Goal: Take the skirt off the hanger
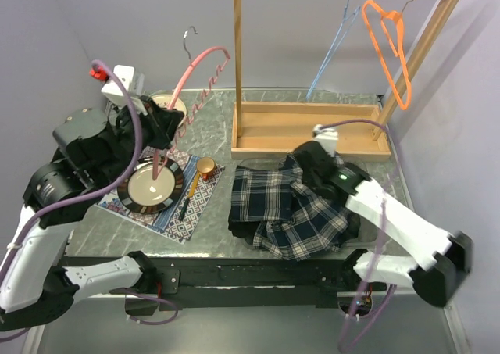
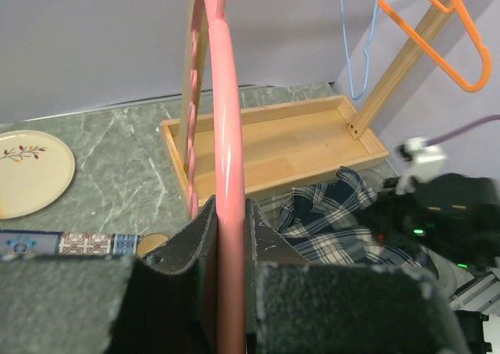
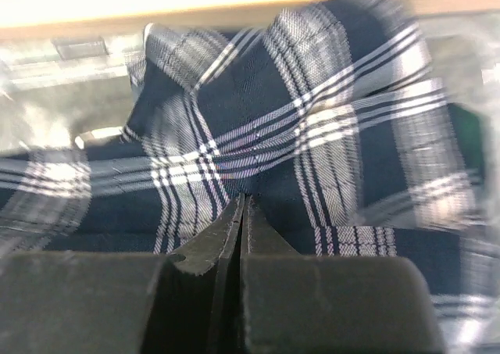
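Presently: left gripper clamps hanger aloft, clear of skirt; right gripper closed against skirt. Separation apparently complete.

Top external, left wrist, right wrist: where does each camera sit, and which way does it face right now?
Top external: above and behind the bases, looking down across the table; left arm and right arm show.
Left wrist: on the left arm, facing the wooden rack; left gripper shows, clamped on the pink hanger.
Right wrist: low, facing the plaid skirt; shut right gripper shows.
Shared: top and left wrist both show rack, hanger and skirt.
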You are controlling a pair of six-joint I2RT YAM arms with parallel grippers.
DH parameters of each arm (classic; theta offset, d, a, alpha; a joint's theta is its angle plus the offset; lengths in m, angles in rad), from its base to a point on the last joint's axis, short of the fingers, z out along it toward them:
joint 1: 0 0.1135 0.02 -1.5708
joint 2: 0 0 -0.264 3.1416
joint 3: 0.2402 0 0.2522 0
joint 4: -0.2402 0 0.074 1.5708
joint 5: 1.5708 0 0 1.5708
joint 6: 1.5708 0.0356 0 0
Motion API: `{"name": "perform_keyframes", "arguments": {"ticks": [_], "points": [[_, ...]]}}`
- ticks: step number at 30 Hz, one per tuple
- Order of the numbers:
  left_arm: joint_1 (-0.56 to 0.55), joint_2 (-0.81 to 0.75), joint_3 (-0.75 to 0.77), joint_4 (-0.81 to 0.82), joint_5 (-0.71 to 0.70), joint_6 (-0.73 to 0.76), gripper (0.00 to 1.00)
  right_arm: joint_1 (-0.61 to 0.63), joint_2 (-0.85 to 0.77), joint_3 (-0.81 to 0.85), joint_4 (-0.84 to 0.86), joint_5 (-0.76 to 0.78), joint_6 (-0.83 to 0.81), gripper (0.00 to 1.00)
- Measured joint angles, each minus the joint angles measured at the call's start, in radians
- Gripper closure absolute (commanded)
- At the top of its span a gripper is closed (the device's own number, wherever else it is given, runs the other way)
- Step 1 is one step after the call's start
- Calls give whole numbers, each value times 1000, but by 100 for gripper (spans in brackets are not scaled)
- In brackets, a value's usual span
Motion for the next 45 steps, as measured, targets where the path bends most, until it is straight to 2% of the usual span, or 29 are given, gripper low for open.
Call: {"name": "perform_keyframes", "arguments": {"ticks": [7, 12, 18, 23, 26, 27, 29, 30, 32, 33, 36, 45], "points": [[0, 95, 31, 28, 45, 0, 99, 3, -314, 44, -118, 85, 53, 100], [1, 209, 76, 67, 77, 0, 99, 4, -476, 0, -119, 37, 106, 100], [1, 298, 93, 91, 124, 0, 99, 13, -501, -282, -58, -89, 186, 100], [1, 377, 163, 160, 127, 14, 99, 13, -474, -358, -29, -140, 215, 100], [1, 440, 237, 208, 116, 24, 99, 13, -502, -348, -16, -148, 217, 77], [1, 466, 267, 222, 113, 28, 99, 13, -513, -337, -18, -154, 217, 62], [1, 517, 322, 257, 95, 31, 99, 13, -538, -311, -17, -169, 217, 48], [1, 541, 343, 277, 87, 32, 99, 13, -550, -298, -17, -175, 217, 35], [1, 578, 363, 318, 71, 34, 99, 13, -585, -266, -14, -194, 214, 24], [1, 594, 365, 338, 65, 37, 99, 13, -597, -251, -13, -201, 211, 15], [2, 641, 378, 372, 51, 47, 99, 13, -629, -198, -14, -219, 207, 4], [2, 825, 505, 458, 13, 83, 99, 13, -693, -148, 29, -295, 180, 1]]}}
